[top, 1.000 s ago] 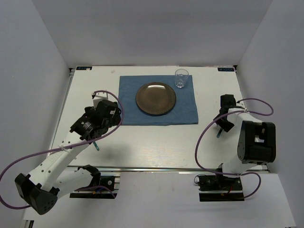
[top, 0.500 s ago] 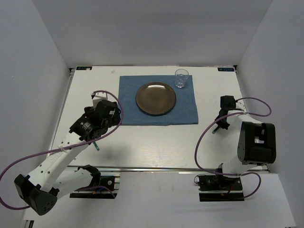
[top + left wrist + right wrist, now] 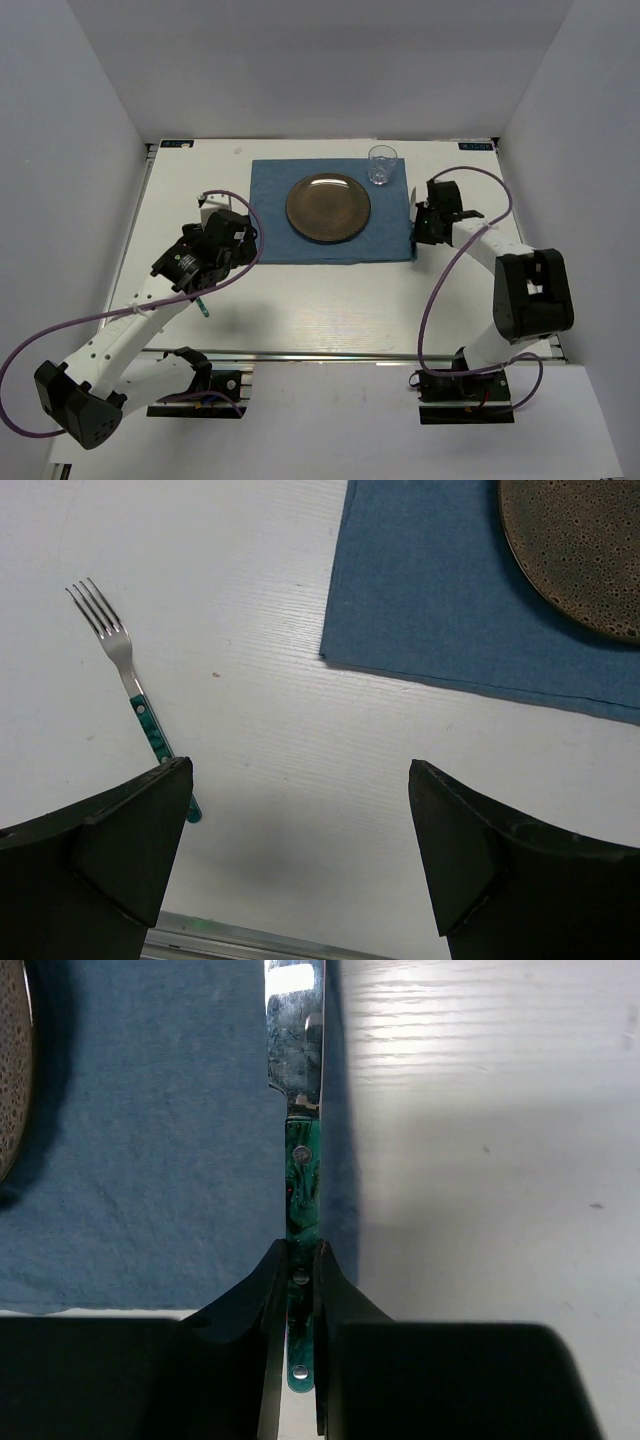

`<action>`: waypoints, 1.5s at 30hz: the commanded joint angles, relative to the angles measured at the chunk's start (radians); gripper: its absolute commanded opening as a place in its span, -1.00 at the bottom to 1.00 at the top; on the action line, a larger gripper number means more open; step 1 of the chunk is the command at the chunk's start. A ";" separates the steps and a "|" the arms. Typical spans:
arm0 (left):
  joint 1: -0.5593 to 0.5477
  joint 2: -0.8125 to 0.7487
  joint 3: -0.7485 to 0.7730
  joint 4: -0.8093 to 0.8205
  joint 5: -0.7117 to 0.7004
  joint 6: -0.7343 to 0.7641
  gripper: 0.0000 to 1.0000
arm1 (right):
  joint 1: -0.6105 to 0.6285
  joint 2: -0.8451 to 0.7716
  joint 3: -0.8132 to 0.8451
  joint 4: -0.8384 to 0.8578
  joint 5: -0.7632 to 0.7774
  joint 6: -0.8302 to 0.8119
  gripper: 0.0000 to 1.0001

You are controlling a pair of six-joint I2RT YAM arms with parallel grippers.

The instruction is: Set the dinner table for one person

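My right gripper (image 3: pixel 302 1260) is shut on the green handle of a knife (image 3: pixel 300 1150). The steel blade points away from me along the right edge of the blue placemat (image 3: pixel 150 1130). In the top view that gripper (image 3: pixel 417 238) sits at the placemat's right edge, below the glass (image 3: pixel 381 165). A dark round plate (image 3: pixel 328 208) lies in the middle of the placemat. My left gripper (image 3: pixel 300 830) stands open over the white dinner table (image 3: pixel 330 300), with nothing between its fingers. A green-handled fork (image 3: pixel 130 685) lies on the table just left of it.
The table's metal front rail (image 3: pixel 230 942) runs close under my left gripper. White walls enclose the table on three sides. The right arm's purple cable (image 3: pixel 440 290) loops over the right part of the table.
My right gripper closed on the knife at the right side of the table and carried it up and left to the placemat's right edge. The left arm has barely moved.
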 commanded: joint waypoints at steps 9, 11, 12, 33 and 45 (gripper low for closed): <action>0.004 0.006 -0.005 0.017 0.008 0.015 0.96 | 0.081 0.189 0.197 -0.025 -0.017 -0.039 -1.00; 0.004 0.009 -0.005 0.015 0.008 0.015 0.96 | 0.082 0.218 0.224 -0.037 -0.014 -0.039 -1.00; 0.004 0.009 -0.006 0.017 0.008 0.015 0.96 | 0.085 0.226 0.232 -0.040 -0.014 -0.038 -1.00; 0.004 0.019 -0.008 0.020 0.019 0.020 0.96 | 0.076 0.322 0.355 -0.152 0.056 -0.102 -1.00; 0.004 0.013 -0.008 0.021 0.020 0.018 0.96 | 0.078 0.369 0.369 -0.160 0.038 -0.071 -0.75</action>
